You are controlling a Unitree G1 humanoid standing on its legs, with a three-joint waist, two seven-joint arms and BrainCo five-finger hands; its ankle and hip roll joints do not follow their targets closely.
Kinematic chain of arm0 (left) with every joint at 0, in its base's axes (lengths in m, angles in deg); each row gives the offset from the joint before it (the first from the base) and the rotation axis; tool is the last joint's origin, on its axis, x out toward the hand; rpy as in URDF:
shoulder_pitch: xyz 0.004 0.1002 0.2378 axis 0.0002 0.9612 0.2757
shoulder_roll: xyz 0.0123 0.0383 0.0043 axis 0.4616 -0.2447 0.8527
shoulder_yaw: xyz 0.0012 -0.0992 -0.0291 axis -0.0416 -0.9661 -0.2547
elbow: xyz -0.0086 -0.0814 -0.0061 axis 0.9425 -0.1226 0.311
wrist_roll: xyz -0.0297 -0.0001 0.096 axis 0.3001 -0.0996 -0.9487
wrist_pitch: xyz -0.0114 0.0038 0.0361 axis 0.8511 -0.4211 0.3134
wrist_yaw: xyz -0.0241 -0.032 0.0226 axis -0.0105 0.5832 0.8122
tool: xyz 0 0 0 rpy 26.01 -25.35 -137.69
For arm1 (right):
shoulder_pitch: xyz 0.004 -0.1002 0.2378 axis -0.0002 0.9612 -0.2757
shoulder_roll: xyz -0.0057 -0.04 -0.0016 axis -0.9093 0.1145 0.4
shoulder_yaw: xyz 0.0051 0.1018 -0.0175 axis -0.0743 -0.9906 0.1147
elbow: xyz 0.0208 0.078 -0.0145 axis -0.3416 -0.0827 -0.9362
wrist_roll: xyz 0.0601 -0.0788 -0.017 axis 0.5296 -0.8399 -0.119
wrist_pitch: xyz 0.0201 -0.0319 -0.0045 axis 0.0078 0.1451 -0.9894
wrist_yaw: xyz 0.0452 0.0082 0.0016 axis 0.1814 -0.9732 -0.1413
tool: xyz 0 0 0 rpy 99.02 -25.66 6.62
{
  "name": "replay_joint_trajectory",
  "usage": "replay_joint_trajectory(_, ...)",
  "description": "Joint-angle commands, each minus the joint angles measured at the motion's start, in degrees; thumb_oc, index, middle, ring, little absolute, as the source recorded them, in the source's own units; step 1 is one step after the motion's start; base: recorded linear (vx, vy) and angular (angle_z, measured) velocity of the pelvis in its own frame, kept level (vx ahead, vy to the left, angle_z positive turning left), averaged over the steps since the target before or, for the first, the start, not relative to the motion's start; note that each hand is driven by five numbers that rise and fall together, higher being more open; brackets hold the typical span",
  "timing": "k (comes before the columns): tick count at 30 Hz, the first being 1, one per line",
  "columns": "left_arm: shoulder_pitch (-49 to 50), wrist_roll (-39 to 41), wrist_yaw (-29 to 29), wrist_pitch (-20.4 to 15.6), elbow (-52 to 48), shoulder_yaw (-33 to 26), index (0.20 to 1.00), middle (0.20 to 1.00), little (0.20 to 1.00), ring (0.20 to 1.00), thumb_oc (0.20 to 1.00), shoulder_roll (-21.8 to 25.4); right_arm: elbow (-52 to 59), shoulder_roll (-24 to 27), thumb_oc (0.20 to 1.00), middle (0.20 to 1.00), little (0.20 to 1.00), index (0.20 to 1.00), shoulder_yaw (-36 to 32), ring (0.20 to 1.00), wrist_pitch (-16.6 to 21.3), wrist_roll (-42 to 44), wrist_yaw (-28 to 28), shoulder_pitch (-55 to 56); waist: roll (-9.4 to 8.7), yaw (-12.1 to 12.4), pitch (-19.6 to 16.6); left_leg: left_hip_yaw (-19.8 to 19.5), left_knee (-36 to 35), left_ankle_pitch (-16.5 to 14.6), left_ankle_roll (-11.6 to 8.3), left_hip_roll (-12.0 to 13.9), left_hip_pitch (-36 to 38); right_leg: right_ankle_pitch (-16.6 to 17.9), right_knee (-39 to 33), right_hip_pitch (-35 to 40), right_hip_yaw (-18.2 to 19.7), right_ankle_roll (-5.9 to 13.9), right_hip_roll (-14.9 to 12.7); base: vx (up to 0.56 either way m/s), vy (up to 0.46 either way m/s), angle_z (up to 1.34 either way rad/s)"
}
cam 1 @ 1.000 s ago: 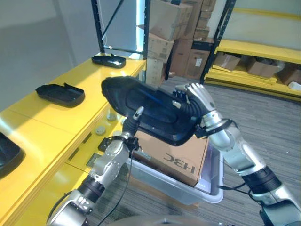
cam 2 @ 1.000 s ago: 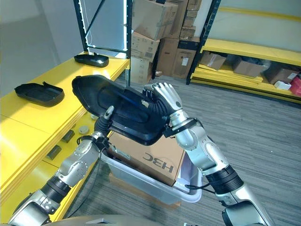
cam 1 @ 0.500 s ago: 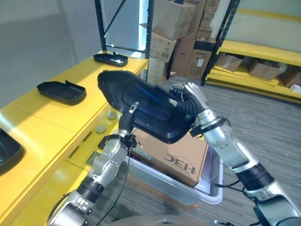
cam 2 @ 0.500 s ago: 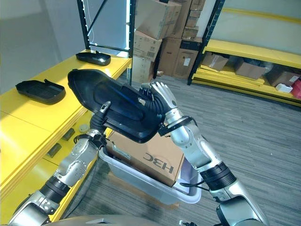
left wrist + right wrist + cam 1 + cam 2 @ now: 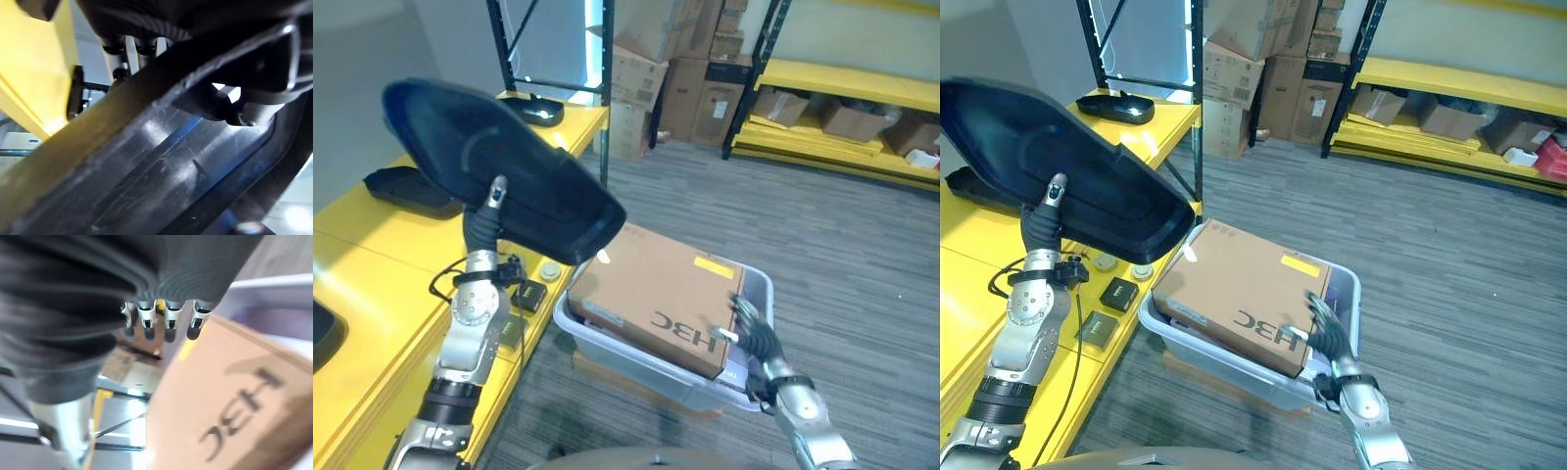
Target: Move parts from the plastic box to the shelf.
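1. We see the yellow shelf [image 5: 372, 294] running along the robot's left, beside the plastic box [image 5: 756, 290] we take as our landmark.
2. The large black part [image 5: 499, 176] is held up in the air over the shelf's edge, to the left of the plastic box and clear of it.
3. A cardboard carton [image 5: 656, 299] lies tilted inside the plastic box, rising above its rim.
4. The plastic box itself sits on a brown base on the grey floor, just beside the shelf's front.
5. Three more black parts rest on the shelf, well apart from the plastic box: one [image 5: 401, 188] behind the raised part, another [image 5: 1114, 106] farther back near the upright post, and a third at the left edge of our view.
6. Our left hand [image 5: 487, 211] is under the raised part with its thumb up against it; the fingers are behind the part, closed on it.
7. Our right hand [image 5: 1330, 336] hovers at the near right corner of the plastic box, fingers straight and spread, holding nothing.
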Motion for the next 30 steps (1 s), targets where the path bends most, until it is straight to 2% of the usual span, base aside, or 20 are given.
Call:
replay_joint_trajectory(1, -4.5, -5.0, -2.0, -7.1, -3.2, -1.4, 0.200, 0.200, 0.200, 0.200, 0.200, 2.8, -12.5, -0.1, 1.000, 1.000, 1.000, 1.000, 4.1, 1.000, 0.0, -6.8, 0.2, -5.2, -0.65, 1.9, -2.2, -1.3, 2.4, -6.1, -0.69, 2.5, 0.2, -4.8, 5.3, -3.4, -0.5, 1.53, -1.8, -0.03, -0.045, -0.02)
replay_joint_trajectory(2, -4.0, 0.3, -3.4, -8.1, -3.9, -2.2, 0.200, 0.200, 0.200, 0.200, 0.200, 1.3, -19.0, -0.7, 1.000, 1.000, 1.000, 1.000, 5.8, 1.000, -1.3, -8.8, 0.1, -6.0, -0.68, 2.3, -1.5, -1.8, 2.5, -5.6, -0.76, 2.5, -0.2, -4.8, 5.8, -3.7, -0.8, 1.28, -1.7, -0.01, -0.062, 0.03)
replay_joint_trajectory(3, -3.5, 1.5, -4.3, -8.2, -4.2, -2.5, 0.200, 0.200, 0.200, 0.200, 0.200, 0.9, -26.2, -2.0, 1.000, 1.000, 1.000, 1.000, 6.8, 1.000, -2.6, -9.0, 0.3, -6.7, -0.62, 2.9, -1.3, -2.3, 2.4, -5.7, -0.92, 2.7, -0.3, -5.2, 5.9, -3.6, -1.1, 1.17, -1.6, -0.03, -0.051, 0.06)
replay_joint_trajectory(4, -3.5, 1.6, -4.4, -8.2, -4.2, -2.6, 0.200, 0.200, 0.200, 0.200, 0.200, 1.0, -26.7, -2.1, 1.000, 1.000, 1.000, 1.000, 6.9, 1.000, -2.4, -9.0, 0.3, -7.0, -0.67, 2.8, -1.2, -2.4, 2.4, -5.7, -0.94, 2.7, -0.3, -5.2, 5.9, -3.6, -1.2, 1.15, -1.5, -0.01, -0.051, 0.11)
replay_joint_trajectory(6, -1.8, 1.2, -6.0, -7.9, -6.0, -3.4, 0.200, 0.200, 0.200, 0.200, 0.200, 1.6, -35.1, -4.1, 1.000, 1.000, 1.000, 1.000, 7.9, 1.000, -3.3, -11.1, 0.0, -9.0, -0.36, 3.8, -0.3, -3.4, 2.6, -5.2, -1.11, 2.9, -1.1, -5.5, 6.3, -3.9, -1.9, 0.75, -1.2, -0.05, -0.087, 0.22)
replay_joint_trajectory(7, 1.8, 4.5, -8.1, -8.1, -8.3, -5.2, 0.200, 0.200, 0.200, 0.200, 0.200, 1.3, -45.3, -6.7, 1.000, 1.000, 1.000, 1.000, 8.9, 1.000, -5.1, -14.5, -1.1, -11.5, 0.17, 5.3, 0.7, -4.8, 2.9, -4.7, -1.32, 3.0, -2.1, -5.5, 6.3, -4.1, -2.7, 0.37, -0.7, -0.04, -0.109, 0.35)
replay_joint_trajectory(8, 1.9, 4.5, -8.1, -8.0, -8.4, -5.3, 0.200, 0.200, 0.200, 0.200, 0.200, 1.4, -45.5, -6.8, 1.000, 1.000, 1.000, 1.000, 9.0, 1.000, -5.0, -14.5, -1.2, -11.6, 0.13, 5.2, 0.7, -4.8, 3.0, -4.7, -1.34, 3.0, -2.1, -5.5, 6.3, -4.1, -2.7, 0.35, -0.7, -0.08, -0.203, 0.34)
replay_joint_trajectory(9, 5.8, 5.9, -9.3, -8.4, -12.1, -8.7, 0.200, 0.200, 0.200, 0.200, 0.200, 1.6, -52.1, -9.4, 1.000, 1.000, 1.000, 1.000, 9.1, 1.000, -6.3, -14.7, -0.6, -12.8, 0.86, 7.3, 2.2, -7.2, 4.3, -3.8, -1.93, 3.1, -4.4, -5.6, 5.9, -4.4, -4.1, -0.45, 0.1, -0.05, -0.125, 0.29)
replay_joint_trajectory(11, 6.6, 6.6, -9.6, -8.4, -13.0, -9.4, 0.200, 0.200, 0.200, 0.200, 0.200, 1.5, -54.4, -9.9, 1.000, 1.000, 1.000, 1.000, 8.7, 1.000, -6.5, -14.7, -0.8, -13.7, 1.17, 7.8, 3.0, -8.4, 4.8, -3.1, -2.43, 3.0, -5.6, -5.6, 5.6, -4.7, -5.0, -0.70, 0.4, -0.10, -0.121, 0.37)
replay_joint_trajectory(15, 7.0, 7.6, -10.7, -8.8, -15.6, -10.4, 0.200, 0.200, 0.200, 0.200, 0.200, 1.5, -60.0, -9.7, 1.000, 1.000, 1.000, 1.000, 6.5, 1.000, -8.5, -14.7, -1.5, -15.6, 3.96, 10.9, 6.0, -13.5, 3.7, 2.7, -5.40, 1.6, -11.9, -5.5, 4.3, -6.5, -11.7, -1.54, 0.4, -0.19, -0.077, 0.73)
replay_joint_trajectory(17, 5.9, 7.9, -10.8, -8.7, -16.7, -10.2, 0.200, 0.200, 0.200, 0.200, 0.200, 1.4, -61.4, -8.9, 1.000, 1.000, 1.000, 1.000, 5.8, 1.000, -9.8, -15.6, -1.6, -16.6, 5.48, 12.1, 7.2, -12.8, 2.6, 5.7, -5.38, 0.5, -15.5, -5.2, 3.8, -7.7, -15.9, -1.43, -0.7, -0.20, -0.026, 1.49)
replay_joint_trajectory(18, 6.0, 7.4, -10.8, -8.5, -16.7, -10.0, 0.200, 0.200, 0.200, 0.200, 0.200, 1.2, -61.5, -8.3, 1.000, 1.000, 1.000, 1.000, 4.7, 1.000, -9.7, -14.8, -2.6, -17.5, 5.87, 12.2, 7.2, -6.8, 2.6, 5.3, -4.33, 0.5, -16.0, -5.1, 4.0, -8.4, -18.4, -1.32, -1.3, -0.15, -0.040, 1.73)
replay_joint_trajectory(19, 6.0, 7.4, -10.8, -8.5, -16.8, -10.0, 0.200, 0.200, 0.200, 0.200, 0.200, 1.2, -61.5, -8.3, 1.000, 1.000, 1.000, 1.000, 4.6, 1.000, -9.7, -14.8, -2.6, -17.5, 5.85, 12.3, 7.2, -6.7, 2.7, 5.2, -4.32, 0.5, -16.0, -5.1, 4.0, -8.4, -18.3, -1.31, -1.3, -0.09, -0.039, 1.49)
replay_joint_trajectory(20, 5.9, 7.0, -10.6, -8.5, -16.8, -9.6, 0.200, 0.200, 0.200, 0.200, 0.200, 1.3, -61.1, -8.2, 1.000, 1.000, 1.000, 1.000, 4.0, 1.000, -9.7, -13.8, -3.3, -18.1, 5.89, 12.3, 7.2, -4.2, 3.5, 4.6, -3.88, 0.8, -16.0, -5.1, 3.9, -8.4, -19.2, -1.26, -1.7, -0.07, -0.012, 0.93)
replay_joint_trajectory(22, 5.8, 5.9, -11.1, -9.0, -17.6, -9.9, 0.200, 0.200, 0.200, 0.200, 0.200, 2.5, -58.7, -8.6, 1.000, 1.000, 1.000, 1.000, 2.3, 1.000, -9.1, -10.1, -4.6, -18.8, 5.42, 11.9, 7.6, 0.9, 8.7, 0.3, -2.73, 1.8, -14.9, -4.3, 3.2, -7.8, -22.1, -1.62, -3.3, -0.12, 0.001, 0.46)
replay_joint_trajectory(23, 5.8, 5.9, -11.1, -9.0, -17.6, -9.9, 0.200, 0.200, 0.200, 0.200, 0.200, 2.6, -58.6, -8.6, 1.000, 1.000, 1.000, 1.000, 2.3, 1.000, -9.1, -10.1, -4.6, -18.8, 5.40, 11.8, 7.7, 0.8, 9.0, 0.1, -2.71, 1.8, -15.0, -4.3, 3.2, -7.7, -22.1, -1.59, -3.3, -0.03, -0.027, 0.72)
replay_joint_trajectory(24, 5.9, 5.3, -10.8, -9.1, -17.6, -10.2, 0.200, 0.200, 0.200, 0.200, 0.200, 2.8, -57.8, -8.9, 1.000, 1.000, 1.000, 1.000, 2.3, 1.000, -8.8, -9.4, -4.6, -18.6, 4.74, 11.2, 7.4, 2.3, 11.6, -3.5, -3.00, 2.5, -13.8, -5.4, 3.3, -7.0, -22.1, -1.50, -3.6, -0.01, -0.027, 1.13)
replay_joint_trajectory(26, 5.2, 3.5, -10.5, -9.4, -18.5, -10.6, 0.200, 0.200, 0.200, 0.200, 0.200, 3.8, -57.0, -9.5, 1.000, 1.000, 1.000, 1.000, 2.6, 1.000, -8.6, -8.1, -4.1, -18.6, 3.79, 10.5, 7.3, 5.0, 15.5, -8.0, -2.60, 3.5, -12.1, -5.4, 3.8, -6.8, -24.1, -1.88, -4.7, -0.04, 0.023, 0.93)
replay_joint_trajectory(28, 4.5, 1.4, -10.8, -9.8, -19.3, -10.3, 0.200, 0.200, 0.200, 0.200, 0.200, 5.2, -56.6, -9.6, 1.000, 1.000, 1.000, 1.000, 4.3, 1.000, -8.7, -9.7, -3.5, -19.0, 3.49, 10.7, 6.9, 5.9, 15.2, -9.6, -3.00, 3.7, -10.4, -4.6, 3.7, -6.2, -26.3, -1.57, -5.5, -0.04, 0.102, 0.72)
replay_joint_trajectory(30, 4.1, -0.5, -10.7, -10.1, -20.3, -10.4, 0.200, 0.200, 0.200, 0.200, 0.200, 7.2, -56.1, -9.4, 1.000, 1.000, 1.000, 1.000, 6.1, 1.000, -8.7, -12.2, -2.8, -19.2, 3.76, 10.6, 5.7, 6.2, 11.6, -9.4, -3.25, 3.9, -8.5, -3.7, 3.6, -5.6, -27.8, -0.75, -5.7, 0.02, 0.182, 1.09)
